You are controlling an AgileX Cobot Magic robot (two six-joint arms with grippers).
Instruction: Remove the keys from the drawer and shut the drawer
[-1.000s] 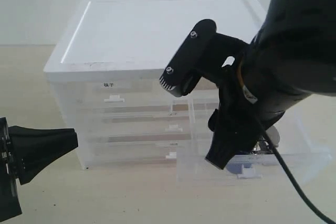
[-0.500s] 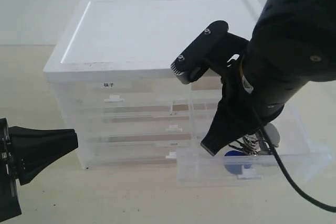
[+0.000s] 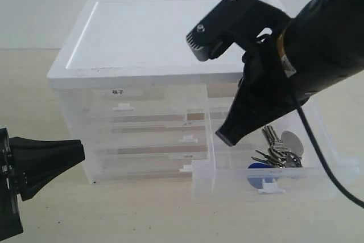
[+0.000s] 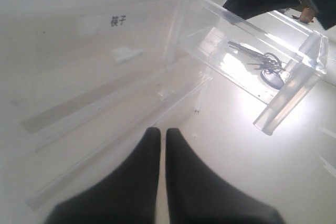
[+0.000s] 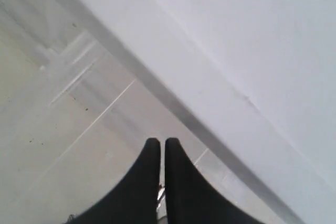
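Note:
The drawer (image 3: 227, 181) stands pulled out at the cabinet's lower right, seen also in the left wrist view (image 4: 294, 77). The keys (image 3: 277, 147) lie inside it: silver keys, a grey disc, and a blue tag low against the front wall; the left wrist view shows the keys (image 4: 262, 64) too. My right gripper (image 3: 224, 136) slants down over the drawer with its fingers shut (image 5: 157, 141). A sliver of silver metal (image 5: 159, 192) shows between the fingers, and the bunch lies in the drawer below them. My left gripper (image 3: 79, 152) hovers shut and empty (image 4: 158, 129) above the table at the left.
The white-topped translucent cabinet (image 3: 170, 27) fills the middle. Its upper left half-width drawer bears a label with dark characters (image 3: 118, 91). Full-width drawers (image 3: 142, 135) below it stay pushed in. The beige table (image 3: 142, 214) runs along the front.
My right gripper has shut and risen out of the drawer. The keys have stayed in the drawer, the silver keys now less hidden. The left arm has not moved.

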